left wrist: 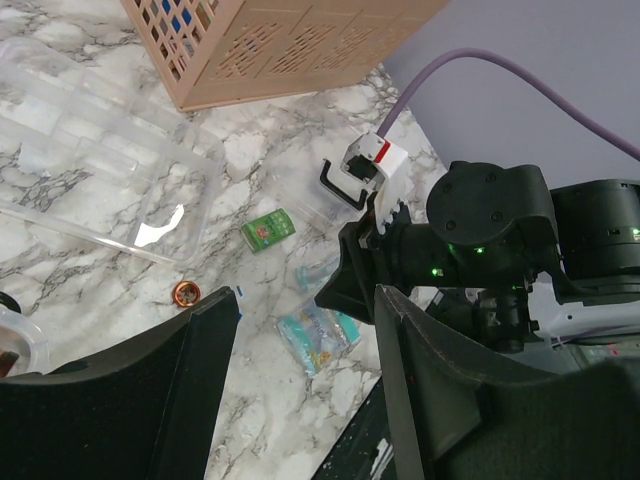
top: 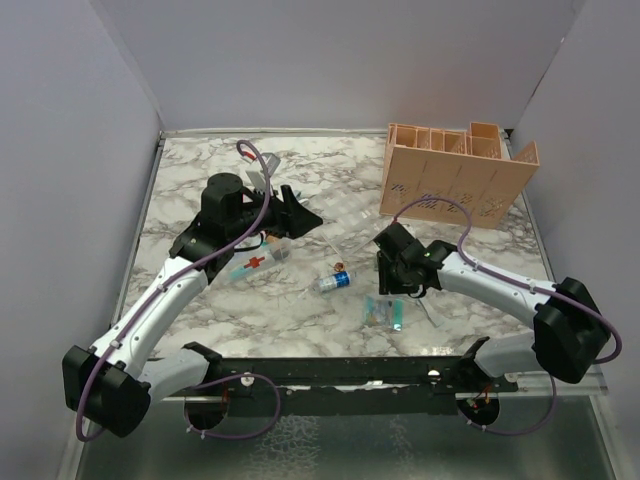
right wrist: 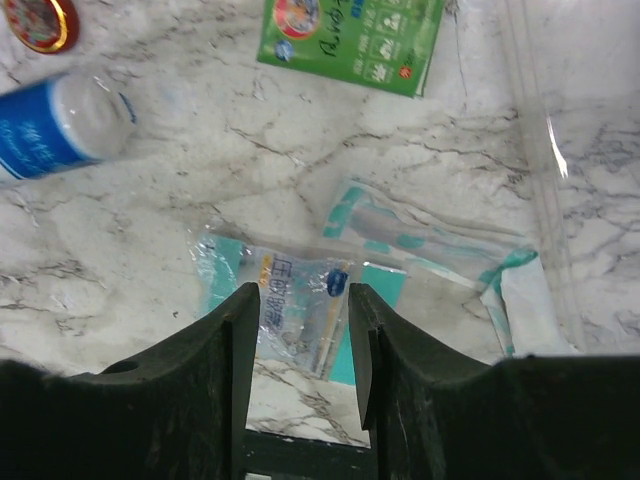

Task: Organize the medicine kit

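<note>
A clear packet with teal print (right wrist: 298,312) lies on the marble near the front edge; it also shows in the top view (top: 384,312) and the left wrist view (left wrist: 318,338). My right gripper (right wrist: 298,340) is open, pointing down, its fingers (right wrist: 236,345) either side of the packet just above it. A second teal packet (right wrist: 440,250) lies beside it. My left gripper (left wrist: 305,385) is open and empty, held above the table centre-left (top: 303,217). The peach slotted organizer (top: 455,178) stands at the back right.
A blue-labelled bottle (top: 335,281) lies at the middle, with a green sachet (right wrist: 352,30) and a small red-gold tin (right wrist: 38,20) near it. A clear plastic tray (left wrist: 100,170) lies in front of the organizer. More small items (top: 255,262) lie under the left arm.
</note>
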`<state>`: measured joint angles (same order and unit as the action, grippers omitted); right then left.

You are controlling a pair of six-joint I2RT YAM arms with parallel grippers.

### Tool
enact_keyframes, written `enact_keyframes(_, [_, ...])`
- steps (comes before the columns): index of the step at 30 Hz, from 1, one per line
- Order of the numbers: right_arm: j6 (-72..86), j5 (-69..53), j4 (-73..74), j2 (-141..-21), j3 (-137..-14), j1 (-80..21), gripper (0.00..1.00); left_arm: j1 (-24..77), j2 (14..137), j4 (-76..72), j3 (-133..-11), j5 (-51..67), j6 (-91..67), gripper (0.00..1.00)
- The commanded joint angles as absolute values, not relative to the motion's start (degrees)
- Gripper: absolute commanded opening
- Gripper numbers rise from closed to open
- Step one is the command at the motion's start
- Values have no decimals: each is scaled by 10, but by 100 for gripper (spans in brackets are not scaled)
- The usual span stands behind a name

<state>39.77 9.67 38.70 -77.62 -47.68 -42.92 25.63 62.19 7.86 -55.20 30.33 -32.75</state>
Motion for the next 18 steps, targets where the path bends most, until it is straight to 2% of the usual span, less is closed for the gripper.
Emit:
enact_keyframes(1, [386, 86, 431, -768, -479, -428, 41, 259, 610, 64, -539, 293, -338, 60])
enact_keyframes(18, [365, 7, 389, -816, -456, -436, 43, 264, 623, 53, -538, 291, -360, 66])
